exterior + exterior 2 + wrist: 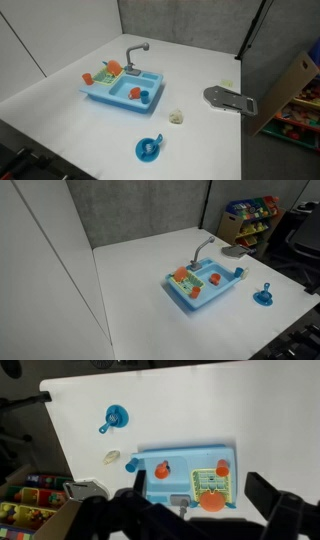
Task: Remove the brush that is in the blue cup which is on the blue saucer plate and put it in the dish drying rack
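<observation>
- Gripper (pixel 195 510): seen only in the wrist view, dark and blurred along the bottom edge. Its jaws look spread apart with nothing between them, so it reads as released and empty. It is high above the surface.
- Brush (pixel 104 429): stands in the blue cup (pixel 116 416), which sits on the blue saucer plate (pixel 122 423). The slim handle pokes out over the cup rim, slanting away from the sink. Bristle detail is too small to make out.
- Key relation: the toy sink (pixel 150 488) lies directly below the gripper, and the cup is well apart from it, off beyond the basin end. The dish drying rack (pixel 212 482) is the far half from the cup. The judged next move is a traverse past the basin end and then a descent, with the jaws set across the handle's slant.
- Cup and saucer sit close to one edge of the surface (pixel 60 90), visible in both exterior views (pixel 149 150) (pixel 265 297). The sink sits nearer the middle.
- The rack already holds orange and green pieces. A small orange-red cup (pixel 162 470) sits in the basin.
- A small pale scrap (pixel 177 118) lies between the sink and the saucer. A flat grey piece (pixel 228 99) lies near another edge.
- Surface: plain white tabletop.
- Room: grey panel walls and a shelf of coloured bins (pixel 250 210).
- Risk, as judged: the light cup could tip or ride up with the brush.
</observation>
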